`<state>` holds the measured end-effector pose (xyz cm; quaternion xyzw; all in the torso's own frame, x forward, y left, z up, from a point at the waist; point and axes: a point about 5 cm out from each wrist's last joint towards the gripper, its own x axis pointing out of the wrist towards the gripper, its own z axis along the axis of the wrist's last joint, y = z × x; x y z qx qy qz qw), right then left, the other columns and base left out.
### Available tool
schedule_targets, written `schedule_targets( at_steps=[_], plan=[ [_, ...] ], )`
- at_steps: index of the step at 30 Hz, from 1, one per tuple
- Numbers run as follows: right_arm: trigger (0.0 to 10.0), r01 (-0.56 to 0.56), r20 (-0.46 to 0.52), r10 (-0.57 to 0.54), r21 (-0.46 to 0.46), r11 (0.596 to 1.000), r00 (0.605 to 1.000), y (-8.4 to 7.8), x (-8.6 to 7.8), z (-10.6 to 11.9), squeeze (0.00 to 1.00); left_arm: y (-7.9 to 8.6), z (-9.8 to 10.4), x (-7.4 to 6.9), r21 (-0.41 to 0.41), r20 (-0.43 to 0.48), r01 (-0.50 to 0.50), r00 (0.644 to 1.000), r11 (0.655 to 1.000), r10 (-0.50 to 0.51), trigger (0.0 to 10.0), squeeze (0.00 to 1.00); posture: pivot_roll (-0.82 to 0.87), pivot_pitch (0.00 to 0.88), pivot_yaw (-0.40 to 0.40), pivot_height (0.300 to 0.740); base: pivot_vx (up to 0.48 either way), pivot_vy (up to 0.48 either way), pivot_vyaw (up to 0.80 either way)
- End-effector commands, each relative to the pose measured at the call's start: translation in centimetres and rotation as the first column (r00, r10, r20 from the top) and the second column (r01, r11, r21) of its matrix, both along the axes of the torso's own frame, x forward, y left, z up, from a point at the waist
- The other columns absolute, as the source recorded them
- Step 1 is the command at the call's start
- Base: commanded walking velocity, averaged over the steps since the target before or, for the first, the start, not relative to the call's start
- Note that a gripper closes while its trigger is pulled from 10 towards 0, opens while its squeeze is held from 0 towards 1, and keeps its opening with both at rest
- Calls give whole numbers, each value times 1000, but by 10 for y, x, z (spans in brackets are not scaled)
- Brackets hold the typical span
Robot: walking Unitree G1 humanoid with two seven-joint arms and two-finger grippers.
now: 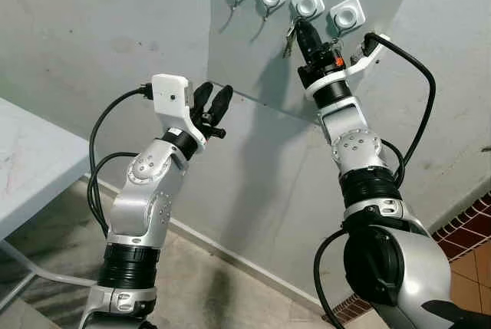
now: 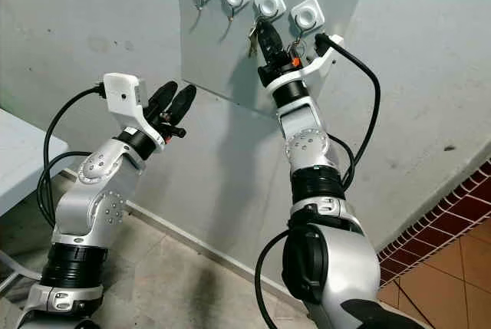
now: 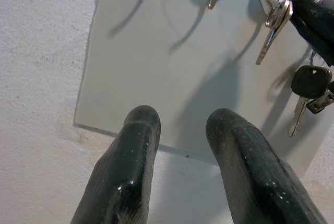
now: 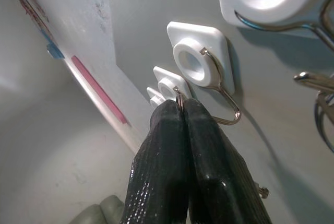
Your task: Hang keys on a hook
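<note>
A pale grey wall fills the background of the left eye view, with a smoother grey panel (image 1: 253, 53) fixed in the upper centre and four white hook mounts in a row along its top. The right gripper (image 1: 308, 36) is raised to the third hook (image 1: 308, 2) from the left, its fingers pressed together, with the keys (image 1: 290, 37) dangling just left of the fingertips. A second bunch (image 1: 354, 54) hangs under the fourth mount. The left gripper (image 1: 212, 103) is held lower, at centre left of the frame, with its fingers parted and nothing between them.

In the right eye view the same layout is repeated, with red floor tiles (image 2: 453, 268) at the lower right.

In the left wrist view the two parted fingers (image 3: 130, 172) are seen at the bottom, and the keys are seen at the upper right, their ring pinched at the right gripper's tip against the hook mount. A black-headed key (image 3: 310, 81) hangs further right.

In the right wrist view the closed fingers (image 4: 172, 145) are seen with a thin ring nipped at their tips, beside a wire hook (image 4: 224, 101). Whether the ring is already over the hook cannot be told, since the tips hide it.

The keys are judged light, rigid and slippery, free to swing on the ring; the ring is the sensible place to grip. The key blades are cut off behind the fingers here.
</note>
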<state>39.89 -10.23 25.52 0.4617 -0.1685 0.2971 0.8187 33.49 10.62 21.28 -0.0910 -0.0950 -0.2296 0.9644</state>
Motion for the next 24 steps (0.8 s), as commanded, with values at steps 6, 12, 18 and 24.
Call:
schedule_targets(
  at_steps=[6, 12, 18, 24],
  plan=[
    [10000, 7, 33, -7, 19, 1000, 999, -4, 0, 8, 0, -3, 10, -1, 4, 33, 13, 999, 1000, -13, 10000, 0, 222, 0, -119, 736, 0, 0, 0],
    [10000, -56, 98, 52, 36, 998, 994, 0, -6, 10, 0, -3, 10, -2, 4, 32, 12, 999, 1000, -12, 10000, 0, 222, 0, -119, 736, 0, 0, 0],
    [10000, -51, 75, 49, 21, 998, 996, 1, -5, 7, 0, -3, 10, -2, 4, 31, 13, 999, 1000, -13, 10000, 0, 221, 0, -119, 736, 0, 0, 0],
    [10000, -28, 20, 27, 36, 999, 999, -2, -1, 4, 0, -3, 10, -2, 4, 30, 13, 999, 1000, -13, 10000, 0, 222, 0, -119, 736, 0, 0, 0]
  ],
)
